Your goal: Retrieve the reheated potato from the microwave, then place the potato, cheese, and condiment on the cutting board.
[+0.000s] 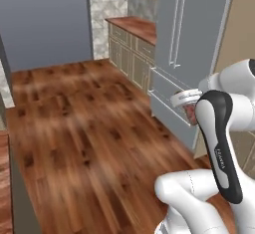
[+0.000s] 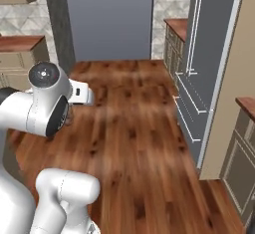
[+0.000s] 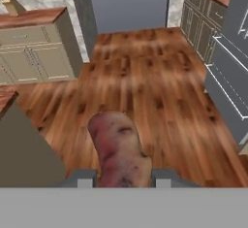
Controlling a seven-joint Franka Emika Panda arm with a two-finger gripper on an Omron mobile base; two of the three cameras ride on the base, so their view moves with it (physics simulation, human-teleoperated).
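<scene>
1. In the hand view the hand (image 3: 120,177) is clamped on the potato (image 3: 118,149), a reddish-brown, rough-skinned lump that juts up between the two dark fingertips (image 3: 80,177).
2. The potato hangs above the wooden floor (image 3: 145,86), clear of any desk.
3. In the left base view the hand (image 1: 188,109) sits behind the arm's dark-jointed forearm, with a sliver of the potato (image 1: 190,110) showing reddish below the white wrist.
4. There the hand is in front of the grey refrigerator (image 1: 191,34), near its lower drawer.
5. Beyond the refrigerator a run of beige cabinets with a reddish-brown desk top (image 1: 135,26) stands against the tiled wall.
6. In the hand view another beige cabinet block (image 3: 34,47) stands at upper left, well apart from the potato.
</scene>
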